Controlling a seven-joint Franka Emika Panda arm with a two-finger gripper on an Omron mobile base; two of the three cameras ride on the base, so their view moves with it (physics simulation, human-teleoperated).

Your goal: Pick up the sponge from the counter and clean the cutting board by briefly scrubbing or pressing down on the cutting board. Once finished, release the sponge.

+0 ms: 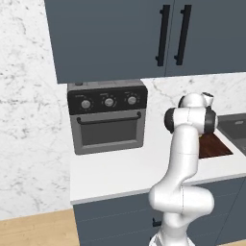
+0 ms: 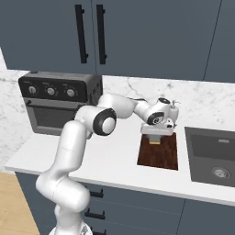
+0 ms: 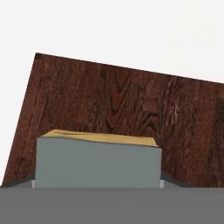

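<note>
The dark reddish-brown cutting board (image 2: 158, 155) lies on the white counter (image 2: 110, 160) just left of the sink. My gripper (image 2: 156, 138) points down over the board's far end, shut on the sponge (image 2: 156, 142). In the hand view the sponge (image 3: 97, 162) shows its grey face and a yellow strip, held low against the wood grain of the cutting board (image 3: 109, 100). Whether it touches the board I cannot tell. In the left base view the arm hides most of the cutting board (image 1: 215, 146) and all of the hand.
A black and grey toaster oven (image 2: 59, 101) stands at the back left of the counter. The dark sink basin (image 2: 213, 156) is set in to the right of the board. Dark blue wall cabinets (image 2: 137, 36) hang overhead. The marble wall runs behind.
</note>
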